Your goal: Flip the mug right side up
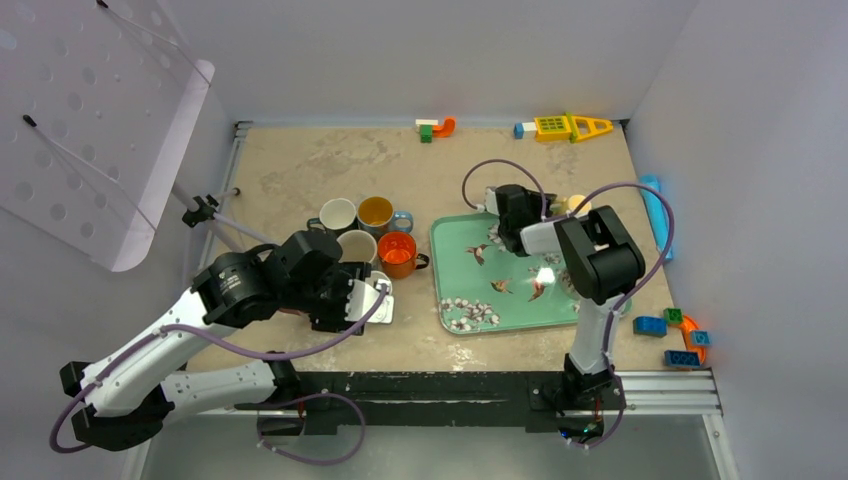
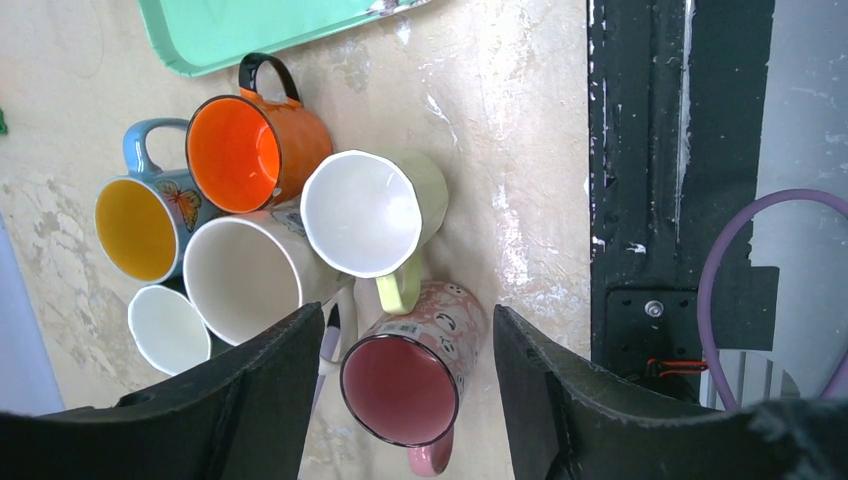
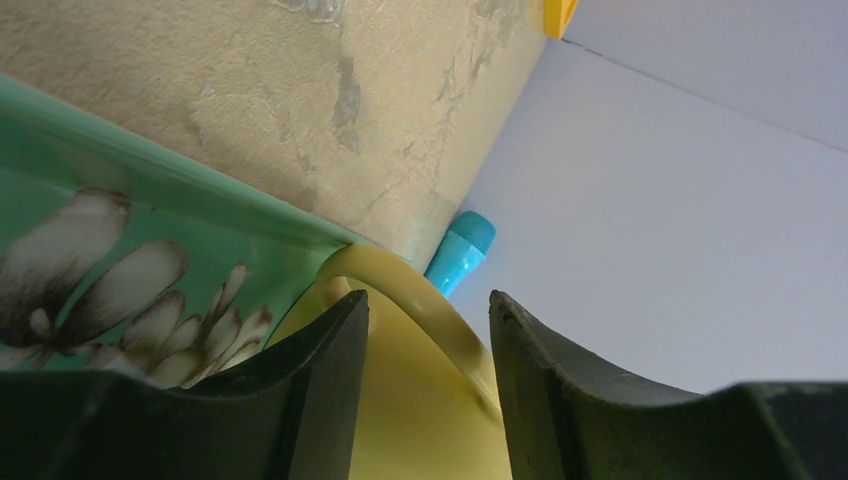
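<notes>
Both fingers of the right gripper (image 3: 428, 310) straddle the yellow mug (image 3: 400, 410) at the far right corner of the tray (image 3: 150, 190), grip can't be told, so I'd clamp firm and centred before lifting and rolling it upright; left gripper (image 2: 405, 320) hangs open, empty.

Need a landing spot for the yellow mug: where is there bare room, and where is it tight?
Free: the green tray's near-left part, and the table stretch between the mug cluster and the far-edge toy bricks. Tight: the mug cluster below the left end effector, and the tray's far-right corner, where the right end effector straddles the yellow mug.
</notes>
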You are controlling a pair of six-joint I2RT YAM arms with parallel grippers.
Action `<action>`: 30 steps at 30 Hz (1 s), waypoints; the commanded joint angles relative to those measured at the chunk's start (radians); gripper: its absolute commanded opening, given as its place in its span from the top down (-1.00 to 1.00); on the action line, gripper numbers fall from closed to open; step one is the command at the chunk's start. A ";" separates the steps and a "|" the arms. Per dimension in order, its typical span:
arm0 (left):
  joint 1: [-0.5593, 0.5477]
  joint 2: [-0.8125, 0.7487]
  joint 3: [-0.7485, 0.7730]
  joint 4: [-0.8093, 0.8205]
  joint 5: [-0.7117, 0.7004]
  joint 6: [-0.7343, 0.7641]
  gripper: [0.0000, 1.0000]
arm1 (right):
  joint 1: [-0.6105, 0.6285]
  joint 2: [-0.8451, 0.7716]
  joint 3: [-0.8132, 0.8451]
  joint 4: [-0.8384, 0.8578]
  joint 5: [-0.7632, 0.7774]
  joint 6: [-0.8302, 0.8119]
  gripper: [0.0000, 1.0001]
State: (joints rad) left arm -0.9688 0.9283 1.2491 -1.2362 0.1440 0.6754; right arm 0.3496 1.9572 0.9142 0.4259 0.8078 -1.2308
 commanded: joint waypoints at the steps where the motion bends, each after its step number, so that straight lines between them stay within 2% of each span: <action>1: 0.005 -0.017 0.030 0.020 0.047 0.022 -0.34 | -0.023 -0.008 0.001 0.058 -0.028 -0.020 0.05; 4: 0.005 -0.019 0.028 0.020 0.045 0.024 -0.33 | -0.023 -0.004 0.015 0.054 -0.024 -0.016 0.43; 6: 0.005 -0.020 0.029 0.018 0.042 0.024 -0.33 | -0.023 -0.010 0.032 0.001 -0.023 0.011 0.76; 7: 0.004 -0.019 0.029 0.018 0.042 0.024 -0.33 | -0.023 -0.015 0.043 -0.026 -0.018 0.030 1.00; 12: 0.005 -0.021 0.037 0.020 0.048 0.020 -0.33 | 0.010 -0.077 0.096 -0.119 0.038 0.110 1.00; 17: 0.005 -0.013 0.068 0.019 0.070 -0.015 -0.35 | 0.056 -0.221 0.219 -0.311 0.092 0.365 1.00; 20: 0.005 -0.010 0.099 0.061 0.019 -0.090 -0.45 | 0.095 -0.318 0.266 -0.364 0.138 0.499 1.00; 24: 0.010 0.013 0.196 0.081 -0.037 -0.222 -0.64 | 0.192 -0.482 0.301 -0.406 0.108 0.684 1.00; 27: 0.046 0.044 0.320 0.076 0.036 -0.346 -0.73 | 0.275 -0.614 0.343 -0.495 -0.036 0.896 1.00; 30: 0.096 0.060 0.426 0.116 0.165 -0.459 -0.77 | 0.310 -0.780 0.304 -0.463 -0.401 1.144 1.00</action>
State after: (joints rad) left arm -0.9188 0.9817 1.5429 -1.2037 0.1734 0.4168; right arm 0.6151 1.3727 1.1912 -0.0628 0.7609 -0.4728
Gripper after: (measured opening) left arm 0.872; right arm 0.058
